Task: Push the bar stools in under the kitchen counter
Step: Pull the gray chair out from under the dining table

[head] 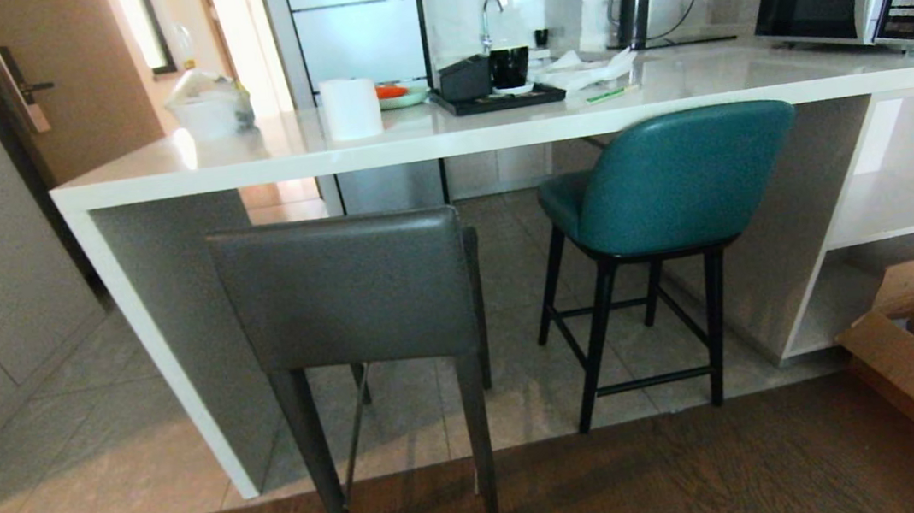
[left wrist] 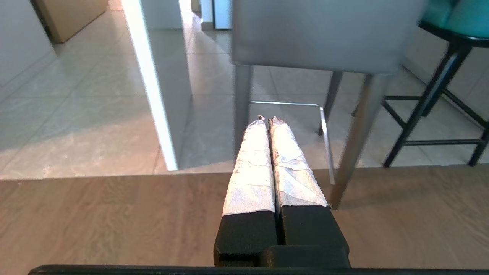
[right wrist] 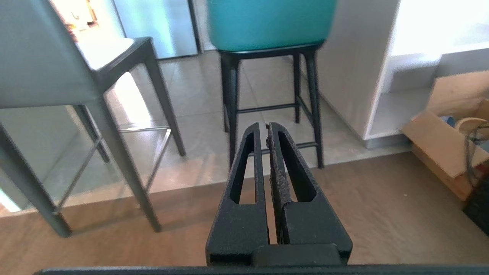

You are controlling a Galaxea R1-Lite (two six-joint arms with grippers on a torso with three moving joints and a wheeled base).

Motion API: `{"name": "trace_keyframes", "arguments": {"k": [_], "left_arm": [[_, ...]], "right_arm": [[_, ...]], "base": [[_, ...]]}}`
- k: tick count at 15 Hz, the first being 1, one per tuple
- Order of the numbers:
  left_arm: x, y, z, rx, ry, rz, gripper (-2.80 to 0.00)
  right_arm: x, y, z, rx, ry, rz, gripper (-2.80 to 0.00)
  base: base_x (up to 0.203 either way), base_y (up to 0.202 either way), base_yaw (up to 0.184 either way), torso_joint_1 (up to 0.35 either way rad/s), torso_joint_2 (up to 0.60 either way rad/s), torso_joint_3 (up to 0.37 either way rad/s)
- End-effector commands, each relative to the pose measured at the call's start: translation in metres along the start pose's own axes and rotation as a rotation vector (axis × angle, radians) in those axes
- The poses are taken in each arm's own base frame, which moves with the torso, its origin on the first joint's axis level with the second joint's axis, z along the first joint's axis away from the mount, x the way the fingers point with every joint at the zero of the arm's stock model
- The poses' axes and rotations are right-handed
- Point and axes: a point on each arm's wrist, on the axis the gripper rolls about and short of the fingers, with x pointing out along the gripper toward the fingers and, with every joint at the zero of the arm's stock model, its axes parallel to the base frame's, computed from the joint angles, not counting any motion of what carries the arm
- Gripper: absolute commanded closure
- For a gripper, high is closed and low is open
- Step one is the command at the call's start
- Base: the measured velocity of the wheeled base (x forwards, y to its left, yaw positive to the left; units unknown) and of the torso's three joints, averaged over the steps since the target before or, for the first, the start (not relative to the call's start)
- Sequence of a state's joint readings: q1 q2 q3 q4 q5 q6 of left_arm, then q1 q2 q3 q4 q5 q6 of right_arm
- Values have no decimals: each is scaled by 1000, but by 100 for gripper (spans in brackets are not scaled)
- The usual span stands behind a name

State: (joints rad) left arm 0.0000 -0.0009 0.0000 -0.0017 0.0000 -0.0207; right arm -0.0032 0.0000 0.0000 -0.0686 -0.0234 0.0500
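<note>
Still out from the worktop [head: 426,135]: grey stool [head: 349,290] stands half onto the wood floor, teal stool [head: 672,180] sits further under.
Both arms hang low, left gripper [left wrist: 266,119] and right gripper [right wrist: 266,125] with fingers closed, empty; a square, level push on the grey backrest looks safest against tipping.

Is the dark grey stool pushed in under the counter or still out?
Out. The grey stool stands with its back clear of the counter edge, rear legs on the wooden floor.
</note>
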Motion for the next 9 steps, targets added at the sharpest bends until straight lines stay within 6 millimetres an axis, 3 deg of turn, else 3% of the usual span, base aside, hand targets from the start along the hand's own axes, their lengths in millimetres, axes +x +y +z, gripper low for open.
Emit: {"name": "trace_keyframes", "arguments": {"k": [1,3,7,9], "left_arm": [[0,0,0,-1,1,0,0],[0,0,0,-1,1,0,0],[0,0,0,-1,1,0,0],[0,0,0,-1,1,0,0]], "right_arm": [[1,0,-7,0,24,-1,0],[1,0,-7,0,24,-1,0],[1,0,-7,0,24,-1,0],[1,0,-7,0,24,-1,0]], "base": [[0,184,-5,-1,2,2],[0,96,-1,1,3,2],[0,0,0,0,0,0],[121,-1,0,-1,-6,5]]}}
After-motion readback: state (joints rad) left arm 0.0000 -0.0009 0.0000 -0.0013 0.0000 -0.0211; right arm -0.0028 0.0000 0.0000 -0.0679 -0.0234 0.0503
